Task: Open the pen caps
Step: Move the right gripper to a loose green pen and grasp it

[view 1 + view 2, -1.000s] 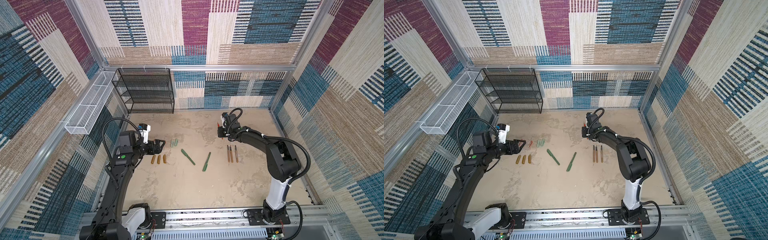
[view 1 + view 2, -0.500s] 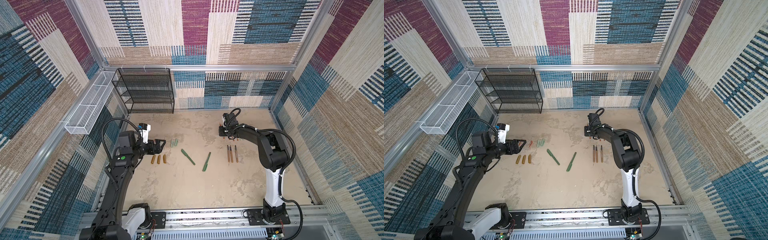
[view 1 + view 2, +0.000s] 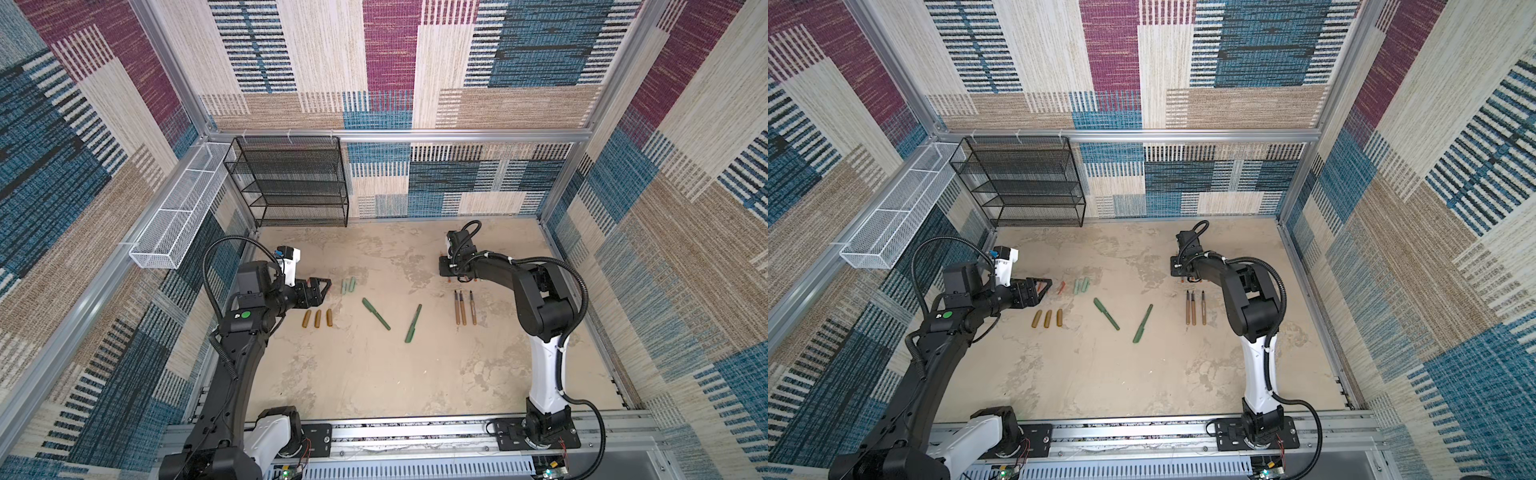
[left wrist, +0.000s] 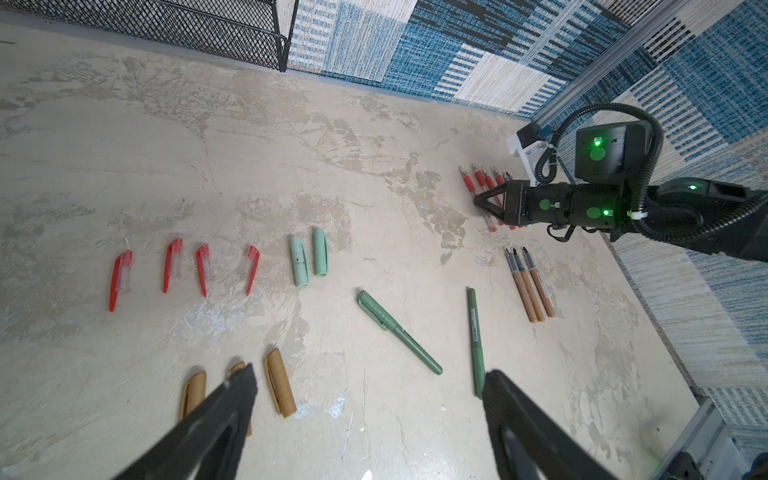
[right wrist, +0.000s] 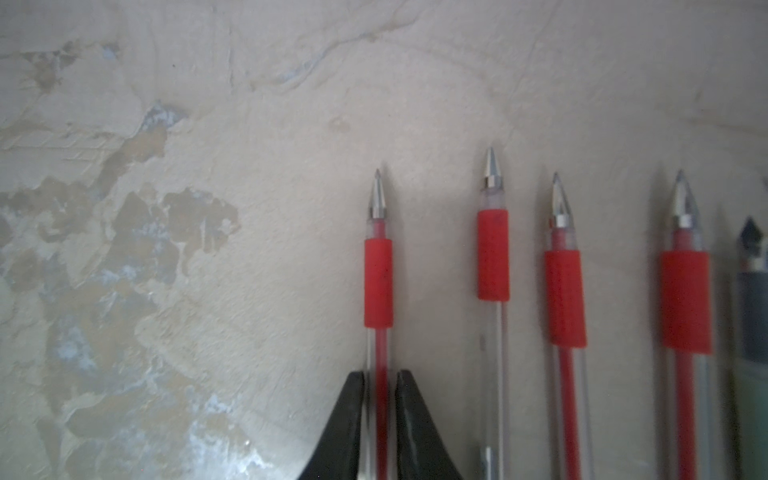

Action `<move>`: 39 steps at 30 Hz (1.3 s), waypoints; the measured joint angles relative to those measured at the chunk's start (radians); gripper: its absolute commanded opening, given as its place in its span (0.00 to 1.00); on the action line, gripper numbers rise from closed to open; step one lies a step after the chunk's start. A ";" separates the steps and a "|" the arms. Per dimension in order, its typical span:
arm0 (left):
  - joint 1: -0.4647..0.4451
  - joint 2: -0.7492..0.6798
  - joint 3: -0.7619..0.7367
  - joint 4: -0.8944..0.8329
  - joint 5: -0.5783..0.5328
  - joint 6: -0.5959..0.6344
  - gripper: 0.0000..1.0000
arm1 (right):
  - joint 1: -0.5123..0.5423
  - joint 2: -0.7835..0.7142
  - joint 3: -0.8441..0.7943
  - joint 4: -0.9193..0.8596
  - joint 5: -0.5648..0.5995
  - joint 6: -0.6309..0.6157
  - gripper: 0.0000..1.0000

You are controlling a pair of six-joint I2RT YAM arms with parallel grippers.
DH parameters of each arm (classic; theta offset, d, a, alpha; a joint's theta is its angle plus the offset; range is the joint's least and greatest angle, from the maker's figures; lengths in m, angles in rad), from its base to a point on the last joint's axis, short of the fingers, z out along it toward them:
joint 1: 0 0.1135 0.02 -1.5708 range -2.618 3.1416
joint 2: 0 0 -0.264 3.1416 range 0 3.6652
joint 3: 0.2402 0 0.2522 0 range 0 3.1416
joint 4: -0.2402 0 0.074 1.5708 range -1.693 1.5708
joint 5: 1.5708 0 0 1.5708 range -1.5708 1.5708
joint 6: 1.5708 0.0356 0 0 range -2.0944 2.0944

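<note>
My right gripper (image 5: 380, 378) is low over the table at the far right, slightly open around the clear barrel of an uncapped red pen (image 5: 378, 282) that lies in a row with several others (image 4: 486, 183). Off-pen caps lie on the left: several red caps (image 4: 172, 264), two pale mint caps (image 4: 299, 262) and three bronze caps (image 3: 318, 319). Two dark green pens (image 3: 376, 313) (image 3: 413, 324) lie in the middle with their caps on. Over the bronze caps hovers my left gripper (image 4: 370, 376), open and holding nothing.
Three uncapped bronze pen barrels (image 3: 463, 309) lie side by side near the right arm. A black mesh shelf (image 3: 291, 183) stands at the back left, and a white wire basket (image 3: 178, 220) hangs on the left wall. A metal rail (image 3: 415, 432) runs along the front.
The right arm's elbow has swung in toward the middle while its gripper stayed at the row of red pens. The left arm has not moved.
</note>
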 measured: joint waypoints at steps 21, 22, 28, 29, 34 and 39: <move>0.005 0.001 0.000 0.005 0.000 0.000 0.89 | 0.151 -0.193 -0.077 -0.066 -0.195 0.009 0.42; 0.005 0.001 -0.002 0.006 0.000 0.000 0.89 | 0.165 -0.193 -0.084 -0.066 -0.212 0.014 0.42; 0.006 -0.003 -0.005 0.008 0.000 0.000 0.89 | 0.238 -0.175 -0.097 -0.073 -0.265 0.034 0.42; 0.006 -0.006 -0.006 0.007 0.000 0.000 0.89 | 0.246 -0.169 -0.100 -0.073 -0.269 0.035 0.42; 0.010 -0.006 -0.006 0.007 0.000 0.000 0.89 | 0.267 -0.157 -0.142 -0.073 -0.295 0.046 0.41; 0.011 -0.004 -0.010 0.012 0.000 0.000 0.89 | 0.277 -0.173 -0.219 -0.064 -0.299 0.050 0.41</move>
